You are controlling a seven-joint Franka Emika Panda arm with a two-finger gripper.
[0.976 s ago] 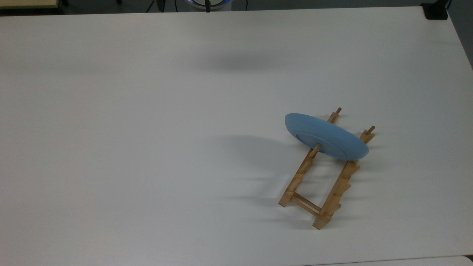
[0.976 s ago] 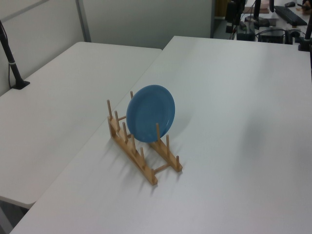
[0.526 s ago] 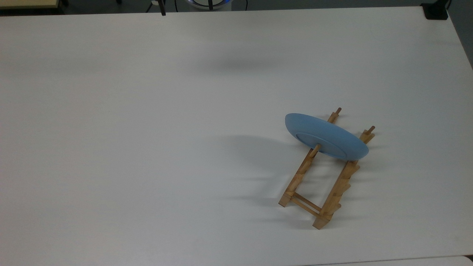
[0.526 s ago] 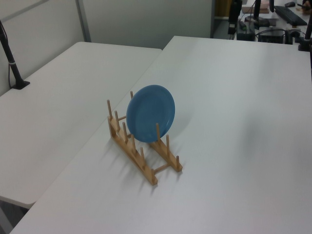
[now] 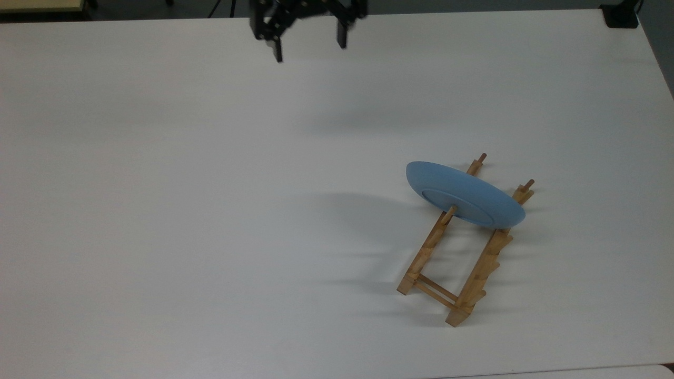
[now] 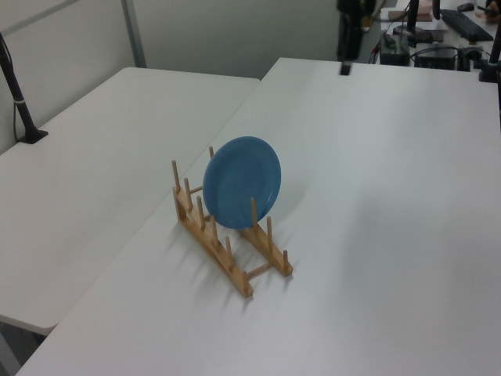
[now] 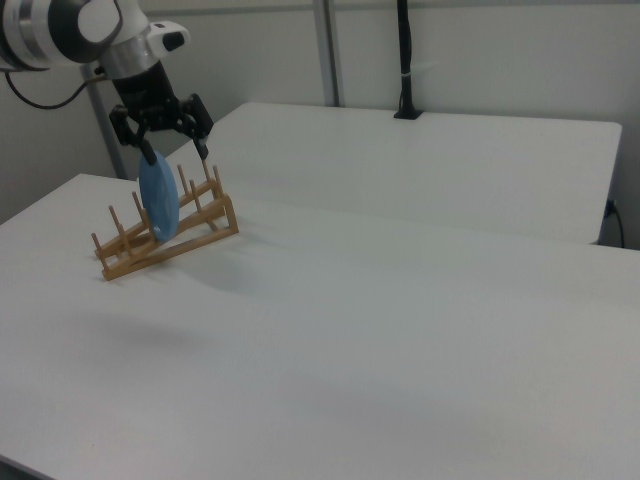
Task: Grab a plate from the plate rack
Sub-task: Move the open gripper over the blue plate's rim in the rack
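Tabletop (image 5: 158,210) comes first: a broad white surface, bare around the rack, with a second white table (image 6: 86,157) butted against it on the left view's left. My arm (image 7: 70,25) reaches in from the right view's upper left. The plate rack (image 5: 463,252), light-brown wood with upright pegs, sits toward the top view's right. The plate (image 5: 466,195), light blue, stands on edge between pegs near the rack's far end, leaning slightly. My gripper (image 5: 308,45) hangs above the table near the top view's upper edge, well apart from the plate, and my fingers (image 5: 276,50) are spread wide with nothing between them. A black post (image 7: 403,60) stands on the far table in the right view.
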